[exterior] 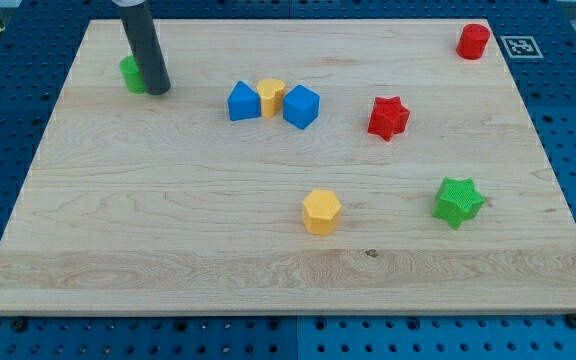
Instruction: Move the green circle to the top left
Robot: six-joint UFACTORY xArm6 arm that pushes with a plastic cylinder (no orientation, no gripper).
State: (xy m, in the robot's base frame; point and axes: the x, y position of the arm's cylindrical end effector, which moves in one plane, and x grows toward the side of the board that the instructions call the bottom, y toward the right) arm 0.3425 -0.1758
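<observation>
The rod (144,45) covers the right part of the green circle (131,73), so only its left side shows. The rod's upper end is cut off by the view's top edge. The yellow block (272,97) between the two blue blocks is partly hidden, its shape unclear.

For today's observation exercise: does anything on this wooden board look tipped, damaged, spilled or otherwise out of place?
Nothing stands out. The blocks all sit on the board and none looks damaged. The green circle is partly hidden behind my tip, near the view's top left. Two blue blocks flank a yellow block closely, which looks ordinary.
</observation>
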